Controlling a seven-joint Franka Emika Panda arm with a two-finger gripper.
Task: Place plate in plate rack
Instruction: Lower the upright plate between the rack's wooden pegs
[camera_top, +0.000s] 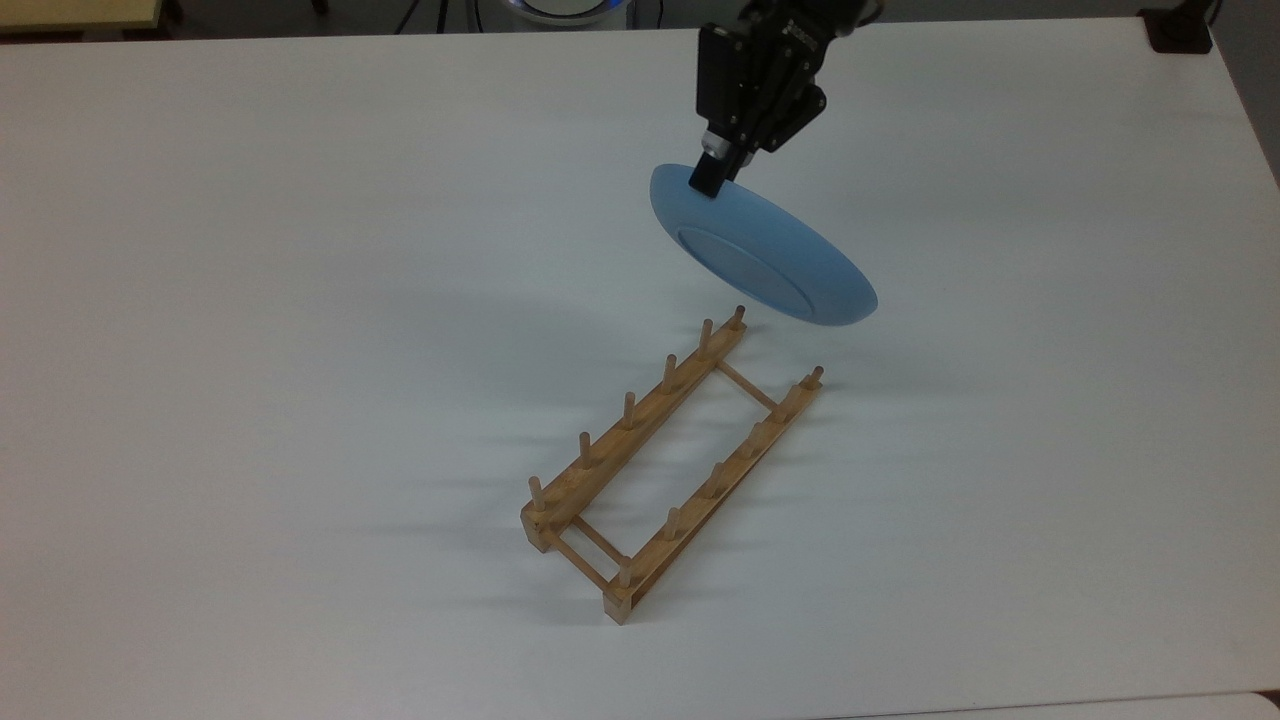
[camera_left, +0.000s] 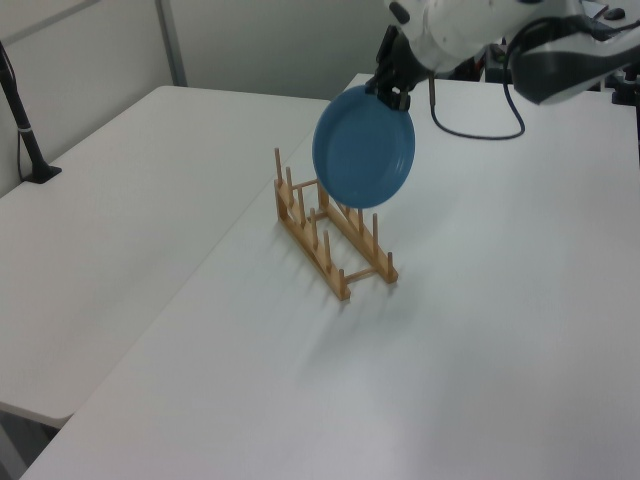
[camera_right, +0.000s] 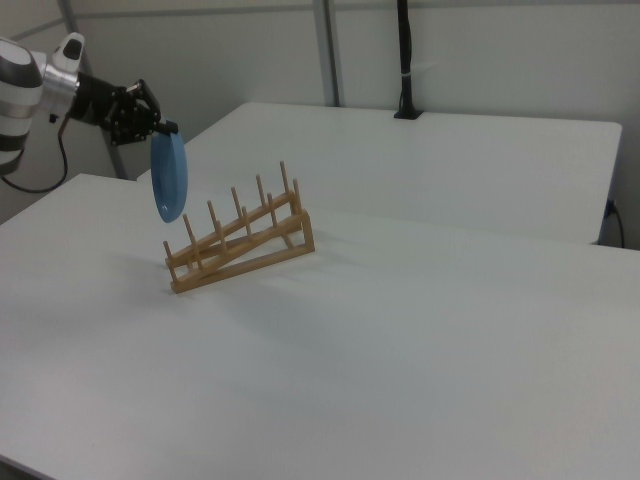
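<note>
— Where did the rack sit when you looked?

— The plate rack (camera_top: 672, 466) stood on the white table (camera_top: 250, 350), its long axis running slantwise in the top view, from the near end toward the table's far edge. Nothing was in its slots.

— And the plate against it?

— The plate (camera_top: 765, 257) hung in the air just past the rack's far end, toward the table's far edge, touching no peg. In the right view it stood nearly edge-on and close to upright (camera_right: 171, 177), its face roughly square to the rails, its lower rim about level with the peg tops.

— What was the gripper doing?

— The gripper (camera_top: 713, 178) was pinching the plate's upper rim, fingers pressed on either face.

— So what did the move turn on?

— I judged the plate had to come back along the rails toward the near end, then down between two pairs of pegs.
</note>
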